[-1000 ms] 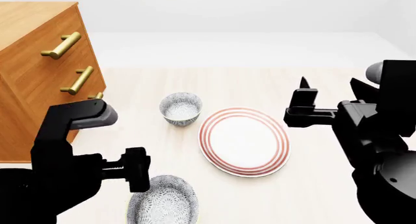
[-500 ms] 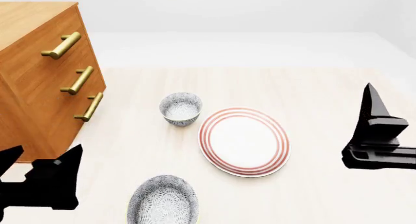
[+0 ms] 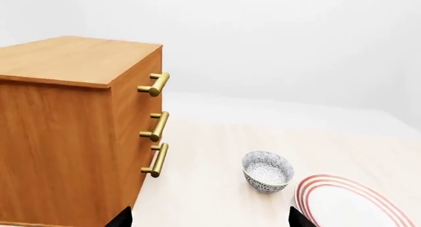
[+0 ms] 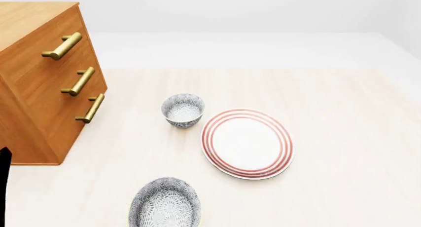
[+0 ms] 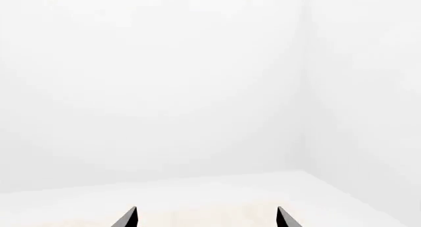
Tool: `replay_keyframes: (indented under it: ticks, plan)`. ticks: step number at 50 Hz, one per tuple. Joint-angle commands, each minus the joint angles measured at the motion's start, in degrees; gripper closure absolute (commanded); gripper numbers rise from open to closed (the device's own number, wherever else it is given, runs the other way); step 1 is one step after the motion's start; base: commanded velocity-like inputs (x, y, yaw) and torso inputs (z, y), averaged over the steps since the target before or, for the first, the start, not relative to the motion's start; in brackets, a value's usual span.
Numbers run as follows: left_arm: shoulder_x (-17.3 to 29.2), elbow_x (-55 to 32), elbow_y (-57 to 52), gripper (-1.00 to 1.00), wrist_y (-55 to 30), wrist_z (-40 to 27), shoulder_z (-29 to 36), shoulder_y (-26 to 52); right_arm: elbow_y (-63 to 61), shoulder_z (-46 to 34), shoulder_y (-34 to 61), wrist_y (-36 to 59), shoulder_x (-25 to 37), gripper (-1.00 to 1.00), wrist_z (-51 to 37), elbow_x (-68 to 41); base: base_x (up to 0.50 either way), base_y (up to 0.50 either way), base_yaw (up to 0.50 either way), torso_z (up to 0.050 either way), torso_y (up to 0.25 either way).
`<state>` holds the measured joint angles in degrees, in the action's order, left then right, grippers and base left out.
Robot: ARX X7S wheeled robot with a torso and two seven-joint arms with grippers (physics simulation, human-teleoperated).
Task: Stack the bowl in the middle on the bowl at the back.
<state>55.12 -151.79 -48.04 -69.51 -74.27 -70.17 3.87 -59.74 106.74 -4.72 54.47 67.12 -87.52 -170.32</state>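
Pale wood-grain bench (image 4: 329, 113) runs back to a plain white wall, white floor beyond the bench edge; the right wrist view shows mostly bare white room corner.

Wooden drawer cabinet (image 4: 33, 79) stands on the bench at the robot's left, three brass bar handles (image 4: 82, 81) on its front.

Two speckled bowls show in the head view; a third is not in view, so which is "middle" and which is "back" cannot be settled for sure. The farther bowl (image 4: 183, 109) sits upright near the bench centre, small, round, deep, white with dense grey speckle inside and out. It is just beside the plate (image 4: 247, 143), at its far-left rim, not touching, and well apart from the cabinet. Same bowl shows in the left wrist view (image 3: 267, 171).

The nearer bowl (image 4: 164, 205) lies at the bottom edge of the head view, same pattern, partly cut off, near the plate's near-left side.

The plate is flat, white, red rings round the rim, nothing on it.

Left hand (image 3: 207, 218): only two dark fingertips at the frame edge, set wide apart, nothing between them. Right hand (image 5: 205, 217): same, two tips spread wide, holding nothing.
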Motion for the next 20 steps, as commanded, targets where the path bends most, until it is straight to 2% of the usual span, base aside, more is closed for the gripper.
replay_keyframes:
  ticks: [1, 4, 8, 20]
  plan:
    - [-2.6, -3.1, 2.2, -1.0, -4.3, -0.4, -9.6, -1.2, -0.3, 48.6, -36.1, -4.5, -4.9, -1.0, 12.1, -9.6, 0.0, 0.0, 0.0, 0.0, 0.0]
    - [-2.4, -2.2, 2.5, -1.0, -3.8, -0.2, -9.1, -0.9, -0.3, 52.4, -39.1, -4.6, -7.6, -1.0, 15.3, -9.4, 0.0, 0.0, 0.0, 0.0, 0.0]
    - [-1.5, -0.8, 3.0, -1.0, -2.8, 0.1, -8.4, 0.0, -0.3, 52.9, -39.6, -4.7, -7.4, -1.0, 14.8, -9.3, 0.0, 0.0, 0.0, 0.0, 0.0]
    - [-1.2, -3.4, 4.9, -1.0, -5.3, -0.4, -14.0, -1.8, -0.3, 56.0, -40.2, -2.7, -12.6, -1.0, 19.7, -9.6, 0.0, 0.0, 0.0, 0.0, 0.0]
